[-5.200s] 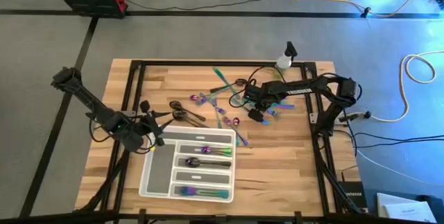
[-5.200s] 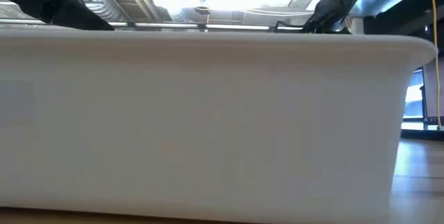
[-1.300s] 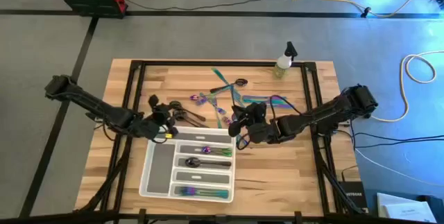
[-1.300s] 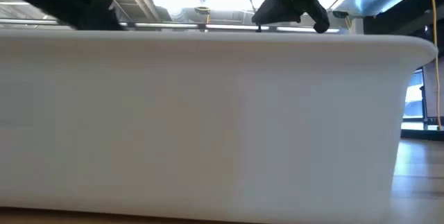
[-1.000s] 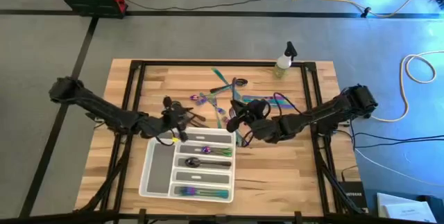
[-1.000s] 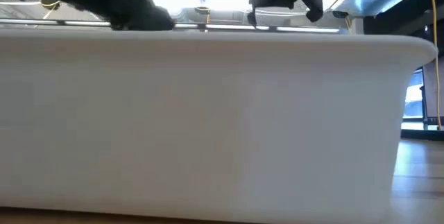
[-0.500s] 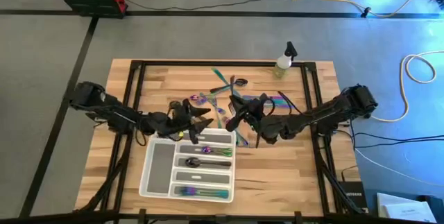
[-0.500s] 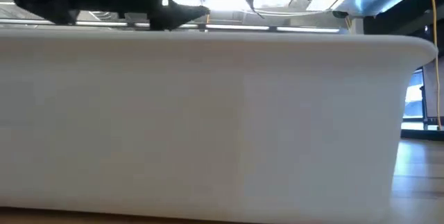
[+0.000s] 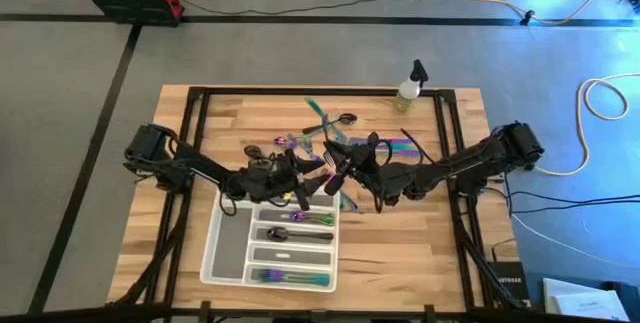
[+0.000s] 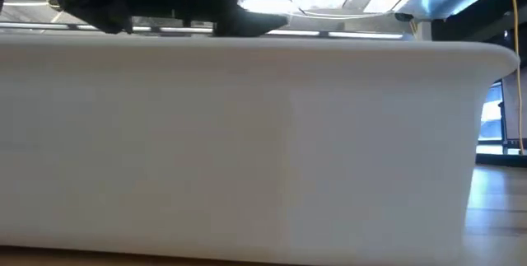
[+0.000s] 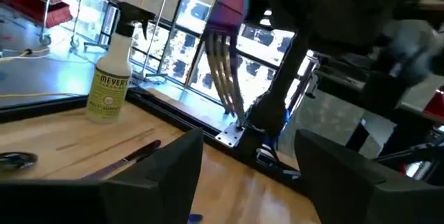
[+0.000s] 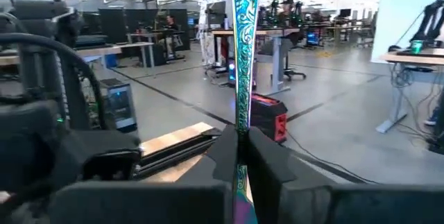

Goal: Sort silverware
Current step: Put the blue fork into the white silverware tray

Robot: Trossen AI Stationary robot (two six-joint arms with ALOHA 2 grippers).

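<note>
My right gripper (image 9: pixel 336 159) hangs over the table's middle, just past the tray's far right corner, shut on an iridescent fork (image 12: pixel 243 50). My left gripper (image 9: pixel 304 180) reaches over the tray's far edge, close beside it, and is open (image 11: pixel 250 144). The fork's tines (image 11: pixel 227 89) show ahead of the gap between my left fingers, apart from them. More silverware (image 9: pixel 318 131) lies loose on the wood beyond both grippers. The translucent white tray (image 9: pixel 222 248) holds several pieces (image 9: pixel 295 234) in its compartments. My right gripper pinches the fork's teal patterned handle (image 12: pixel 240 128) between its two fingers. The fork stands across the fingers and sticks out above and below them. In the left wrist view it hangs nearly upright, tines down, clear of the table.
A yellow-green spray bottle (image 9: pixel 408 87) stands at the far edge, right of middle. A knife (image 11: pixel 132 156) and a spoon (image 11: pixel 14 159) lie on the wood near it. The tray's white wall (image 10: pixel 247 151) fills the low view. Black frame bars run along the table's edges (image 9: pixel 196 123).
My left gripper has swept toward the table's right edge, along the tray's far side, up to my right gripper. My right gripper has gone a little toward the far edge and up, still shut on the fork.
</note>
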